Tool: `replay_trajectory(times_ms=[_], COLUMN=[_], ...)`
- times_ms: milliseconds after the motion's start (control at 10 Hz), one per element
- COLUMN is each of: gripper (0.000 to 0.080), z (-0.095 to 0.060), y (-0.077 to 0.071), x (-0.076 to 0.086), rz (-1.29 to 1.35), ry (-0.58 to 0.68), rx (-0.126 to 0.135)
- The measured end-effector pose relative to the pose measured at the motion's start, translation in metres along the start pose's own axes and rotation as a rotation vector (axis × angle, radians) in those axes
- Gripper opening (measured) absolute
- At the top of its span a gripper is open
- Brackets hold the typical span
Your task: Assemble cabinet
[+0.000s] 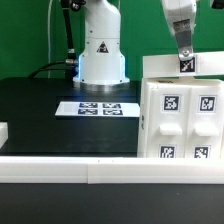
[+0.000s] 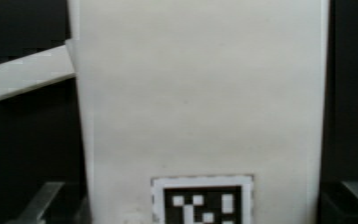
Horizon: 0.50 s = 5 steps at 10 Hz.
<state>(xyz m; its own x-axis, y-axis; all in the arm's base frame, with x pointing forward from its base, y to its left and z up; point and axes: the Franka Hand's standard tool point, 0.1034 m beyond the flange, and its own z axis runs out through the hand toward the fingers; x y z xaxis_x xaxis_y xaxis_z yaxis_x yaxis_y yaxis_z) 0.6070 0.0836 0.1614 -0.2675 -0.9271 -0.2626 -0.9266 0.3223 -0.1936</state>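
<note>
I am the arm, and my gripper [image 1: 184, 62] hangs over the top of the cabinet [image 1: 180, 120] at the exterior view's right. The cabinet stands upright on the black table [image 1: 40, 105], close to the long white rail [image 1: 60, 168] at the table's edge, and its front shows two white panels with black-and-white tags. On top of it lies a white block [image 1: 195, 66], also with a tag, and my fingers reach down to this block. In the wrist view the white block [image 2: 197, 100] fills almost the whole picture between my two dark fingertips [image 2: 43, 200], one at each side of it, and a tag shows at its near end. My jaws stand wide apart, on both sides of the block; if the pads press it or only stand beside it, I cannot tell. The marker board [image 1: 100, 108] lies flat on the table in front of the white robot base [image 1: 100, 50], its right end reaching the cabinet's left edge in the exterior view.
</note>
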Motion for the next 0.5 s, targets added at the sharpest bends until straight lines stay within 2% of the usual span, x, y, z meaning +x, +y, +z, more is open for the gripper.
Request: replay_trajectory(times_ms=[100, 200, 300, 500], gripper=[0.0652, 0.0652, 0.0774, 0.0795], z=[-0.001, -0.005, -0.011, -0.027], y=[0.0, -0.001, -0.004, -0.01], x=[-0.001, -0.002, -0.005, -0.011], rz=[-0.017, -0.032, -0.04, -0.051], ry=[-0.001, -0.008, -0.02, -0.049], rx=[0.001, 0.006, 0.016, 0.04])
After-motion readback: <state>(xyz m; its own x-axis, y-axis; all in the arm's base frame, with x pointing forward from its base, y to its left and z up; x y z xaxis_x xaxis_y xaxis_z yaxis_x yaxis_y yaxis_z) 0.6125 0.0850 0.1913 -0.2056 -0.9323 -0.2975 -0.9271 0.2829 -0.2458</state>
